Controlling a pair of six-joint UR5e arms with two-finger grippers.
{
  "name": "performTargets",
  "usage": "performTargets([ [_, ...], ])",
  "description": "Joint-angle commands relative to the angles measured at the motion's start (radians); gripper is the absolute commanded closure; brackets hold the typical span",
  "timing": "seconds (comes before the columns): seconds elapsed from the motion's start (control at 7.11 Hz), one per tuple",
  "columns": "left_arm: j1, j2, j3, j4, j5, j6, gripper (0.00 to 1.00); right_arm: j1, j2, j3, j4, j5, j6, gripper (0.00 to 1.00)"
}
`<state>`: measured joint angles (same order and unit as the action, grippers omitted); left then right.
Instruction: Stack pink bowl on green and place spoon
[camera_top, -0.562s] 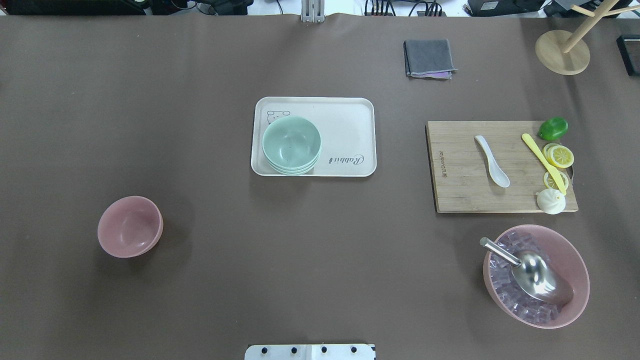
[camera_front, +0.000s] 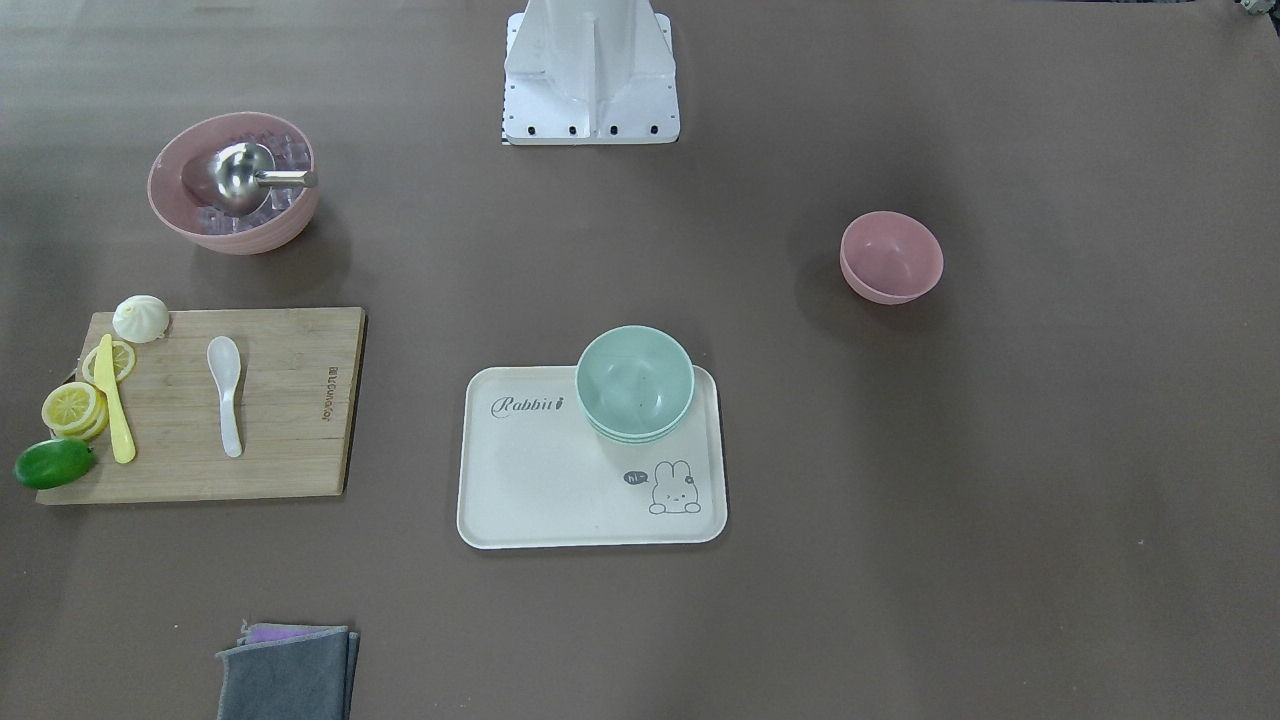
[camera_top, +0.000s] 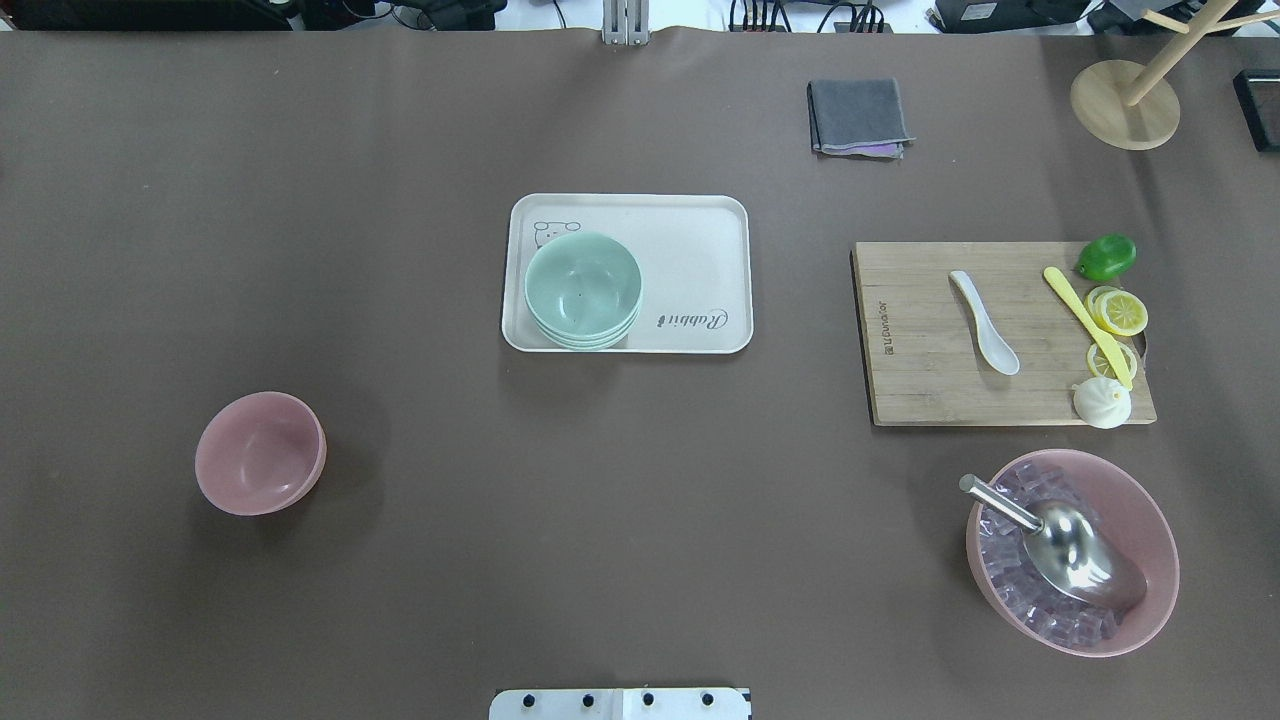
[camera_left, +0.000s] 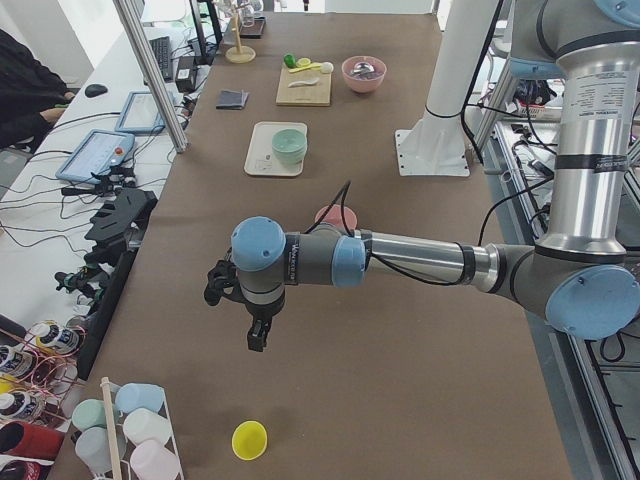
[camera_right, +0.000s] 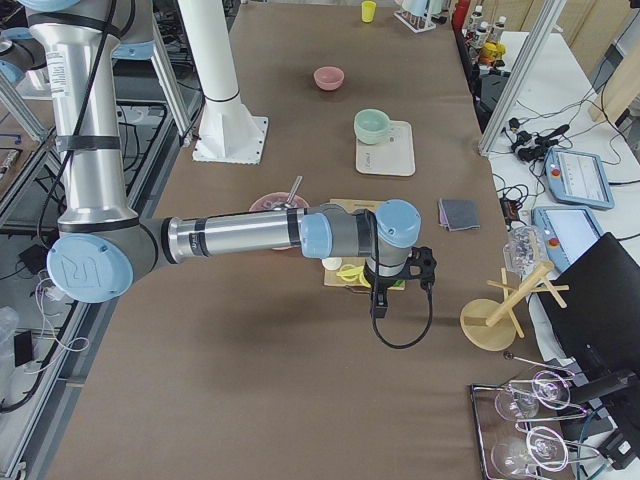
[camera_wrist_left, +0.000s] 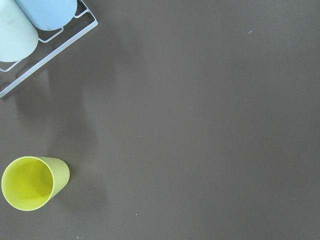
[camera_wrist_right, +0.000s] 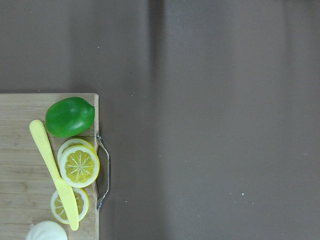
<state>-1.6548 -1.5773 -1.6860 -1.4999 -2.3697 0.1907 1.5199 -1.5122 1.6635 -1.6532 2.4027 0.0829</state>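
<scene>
The small pink bowl (camera_top: 260, 453) stands empty on the table's left part, on the right in the front view (camera_front: 891, 257). A stack of green bowls (camera_top: 583, 290) sits on the left end of the cream tray (camera_top: 700, 230). The white spoon (camera_top: 985, 322) lies on the wooden cutting board (camera_top: 915, 385). My left gripper (camera_left: 257, 340) hangs over the table's left end, far from the pink bowl; I cannot tell if it is open. My right gripper (camera_right: 378, 305) hangs beyond the board's outer end; I cannot tell its state either.
A big pink bowl (camera_top: 1140, 520) with ice cubes and a metal scoop stands near the board. A lime (camera_top: 1105, 257), lemon slices, a yellow knife and a bun lie on the board. A grey cloth (camera_top: 858, 115) lies near the table edge opposite my base. A yellow cup (camera_wrist_left: 30, 182) stands below the left wrist.
</scene>
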Motion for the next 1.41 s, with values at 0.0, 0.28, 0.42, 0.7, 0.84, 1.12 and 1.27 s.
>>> performTargets([
  [0.0, 0.0, -0.003, -0.003, 0.0, 0.0, -0.001, 0.02, -0.001, 0.004, 0.001, 0.001, -0.001, 0.0, 0.0],
  [0.28, 0.001, -0.009, -0.003, 0.001, 0.062, -0.002, 0.02, -0.001, 0.006, 0.002, 0.001, -0.001, 0.0, 0.0],
  [0.42, 0.001, -0.01, -0.003, 0.004, 0.093, -0.002, 0.02, -0.003, 0.007, 0.001, 0.001, -0.001, 0.001, 0.0],
  [0.7, 0.003, -0.01, -0.004, 0.004, 0.092, -0.001, 0.02, -0.004, 0.018, -0.005, 0.0, -0.001, 0.003, 0.0],
  [0.84, 0.001, -0.009, -0.006, 0.004, 0.086, 0.006, 0.02, -0.004, 0.018, -0.007, -0.002, -0.001, 0.003, 0.0],
  [1.12, 0.001, 0.003, -0.017, -0.003, 0.07, 0.004, 0.02, -0.006, 0.02, -0.005, 0.0, -0.001, 0.009, 0.0],
  [1.27, 0.001, 0.003, -0.006, 0.0, 0.02, 0.001, 0.02, -0.006, 0.02, -0.005, 0.0, 0.003, 0.009, 0.0],
])
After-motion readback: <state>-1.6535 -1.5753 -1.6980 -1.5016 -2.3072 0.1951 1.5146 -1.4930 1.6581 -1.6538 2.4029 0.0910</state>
